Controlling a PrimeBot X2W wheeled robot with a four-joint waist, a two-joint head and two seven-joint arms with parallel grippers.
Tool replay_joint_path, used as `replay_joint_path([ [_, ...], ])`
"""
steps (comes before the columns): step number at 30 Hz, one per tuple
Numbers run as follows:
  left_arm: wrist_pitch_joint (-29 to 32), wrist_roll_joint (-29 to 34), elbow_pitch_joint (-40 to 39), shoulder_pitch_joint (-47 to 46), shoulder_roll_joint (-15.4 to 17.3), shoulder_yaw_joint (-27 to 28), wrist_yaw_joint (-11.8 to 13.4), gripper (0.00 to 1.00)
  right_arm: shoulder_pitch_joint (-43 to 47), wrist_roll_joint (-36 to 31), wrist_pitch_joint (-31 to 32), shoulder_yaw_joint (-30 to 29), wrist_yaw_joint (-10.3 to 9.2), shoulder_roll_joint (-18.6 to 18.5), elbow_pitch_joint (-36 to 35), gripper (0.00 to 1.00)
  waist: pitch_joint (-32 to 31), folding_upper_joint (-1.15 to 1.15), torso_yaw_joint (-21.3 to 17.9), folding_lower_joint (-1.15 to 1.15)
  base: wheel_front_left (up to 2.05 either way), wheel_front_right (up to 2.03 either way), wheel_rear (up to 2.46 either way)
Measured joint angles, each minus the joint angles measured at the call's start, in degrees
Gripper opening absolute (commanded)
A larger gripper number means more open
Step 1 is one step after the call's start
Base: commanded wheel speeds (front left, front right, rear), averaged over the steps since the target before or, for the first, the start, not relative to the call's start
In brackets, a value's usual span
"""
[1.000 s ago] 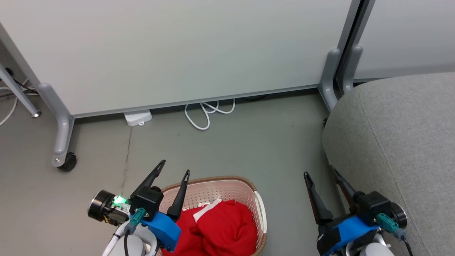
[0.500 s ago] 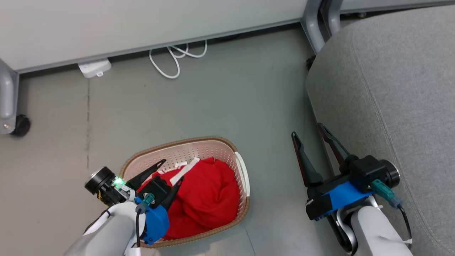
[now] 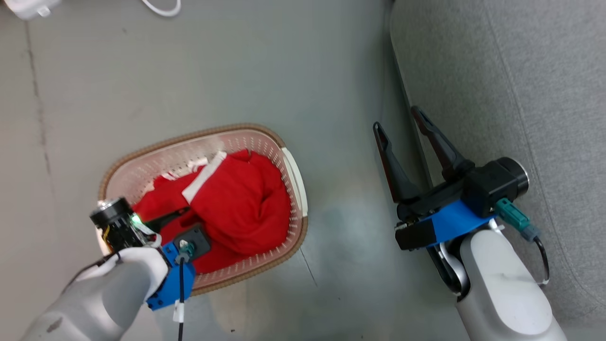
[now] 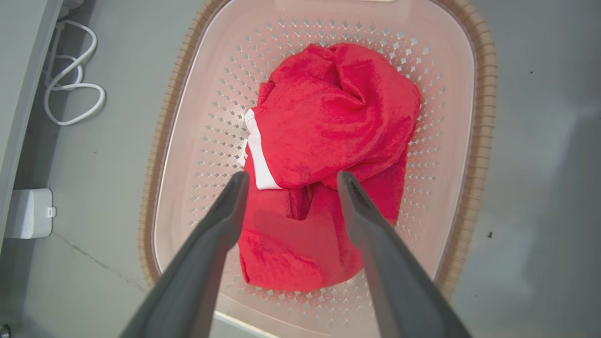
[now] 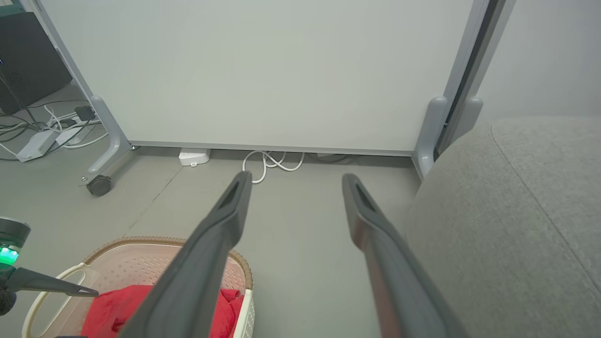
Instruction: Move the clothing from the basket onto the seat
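1. Clothing (image 3: 236, 199): a red heap with white trim, held in the basket (image 3: 189, 136) at lower left of the head view. None is seen on the grey seat (image 3: 521, 71) at right.
2. Left gripper (image 4: 292, 176): jaws apart, poised over the heap, nothing held.
3. Right gripper (image 3: 396, 118): jaws apart, empty, beside the seat.
4. Step: the first pick is still to be made. Descent and closure on a fold are called for.

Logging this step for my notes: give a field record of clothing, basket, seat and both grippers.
clothing: red heap inside the basket
basket: on the floor, left of the seat
seat: grey, visible part bare
left gripper: open, aimed down at the clothing
right gripper: open, empty, beside the seat
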Motion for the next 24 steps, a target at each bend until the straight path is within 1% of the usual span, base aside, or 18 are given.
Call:
replay_joint_path([
  [5,1.0,-0.6,2.8,-3.3,0.7,-3.3,0.0,1.00,-2.1,0.1,0.0,0.7,0.00,0.0,-1.0,1.00,4.7,0.00,-1.2,0.00,0.00,0.00,0.00],
  [9,2.8,1.2,3.9,-4.6,1.0,-3.7,0.0,1.00,-3.5,0.1,0.0,1.0,0.01,0.0,-2.1,1.00,8.1,0.00,-2.1,0.00,0.00,0.00,0.00],
  [12,4.4,3.9,5.0,-4.8,1.5,-3.7,0.0,1.00,-4.4,0.2,0.0,1.2,0.00,0.0,-2.6,1.00,10.5,0.00,-2.8,0.00,0.00,0.00,0.00],
  [24,8.4,8.5,8.3,-8.8,4.4,-3.7,0.0,1.00,-6.8,1.3,0.0,1.9,0.01,0.0,-5.2,1.00,18.4,0.00,-5.6,0.00,0.00,0.00,0.00],
])
